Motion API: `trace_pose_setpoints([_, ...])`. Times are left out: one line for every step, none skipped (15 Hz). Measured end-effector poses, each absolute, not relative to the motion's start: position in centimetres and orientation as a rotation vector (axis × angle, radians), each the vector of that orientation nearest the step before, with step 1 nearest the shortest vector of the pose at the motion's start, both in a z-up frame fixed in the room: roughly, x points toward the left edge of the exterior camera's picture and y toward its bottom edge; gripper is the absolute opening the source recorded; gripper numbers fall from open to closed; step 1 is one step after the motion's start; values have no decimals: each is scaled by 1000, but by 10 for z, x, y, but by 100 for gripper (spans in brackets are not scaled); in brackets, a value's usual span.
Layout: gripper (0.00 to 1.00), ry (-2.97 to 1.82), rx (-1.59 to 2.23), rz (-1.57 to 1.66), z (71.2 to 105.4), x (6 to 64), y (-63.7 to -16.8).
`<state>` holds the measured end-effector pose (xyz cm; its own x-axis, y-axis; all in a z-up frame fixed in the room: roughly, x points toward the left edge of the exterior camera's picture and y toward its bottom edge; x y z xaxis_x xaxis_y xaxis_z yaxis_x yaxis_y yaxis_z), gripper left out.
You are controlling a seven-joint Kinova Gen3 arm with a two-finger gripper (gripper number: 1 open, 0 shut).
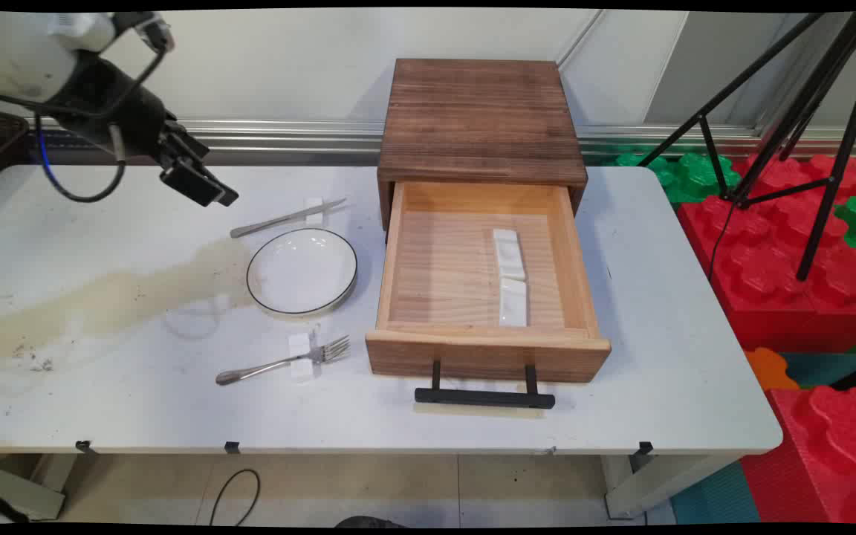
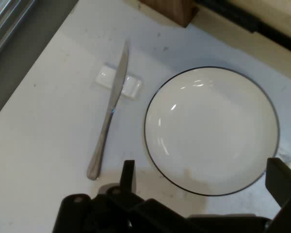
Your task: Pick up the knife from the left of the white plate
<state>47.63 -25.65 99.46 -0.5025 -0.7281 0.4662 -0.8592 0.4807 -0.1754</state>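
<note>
A robot test room: a camera tripod stands right of the white table, on big toy-block mats.

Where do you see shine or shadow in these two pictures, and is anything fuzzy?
Main view: the wooden drawer box casts a soft shadow on the wall and table, and a faint arm shadow lies across the table. Hand view: bright streaks of glare on the plate, a thin shadow beside the knife, and the gripper up close looks slightly soft.
</note>
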Motion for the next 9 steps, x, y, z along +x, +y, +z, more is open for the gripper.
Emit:
trace_pose_setpoints([100,-2413,1342,563,992,478,-263])
trace_pose_setpoints([100,-2421,1344,565,989,478,-268])
trace_pose_setpoints([100,-2433,1349,568,986,480,-275])
trace_pose_setpoints([100,-2442,1352,569,983,481,-281])
trace_pose_setpoints([100,-2452,1356,571,980,483,-288])
trace_pose_setpoints([100,-2460,1358,572,977,484,-293])
trace_pose_setpoints([100,-2470,1363,574,973,485,-301])
trace_pose_setpoints([100,-2483,1369,577,968,488,-311])
trace_pose_setpoints([100,-2496,1372,580,962,490,-322])
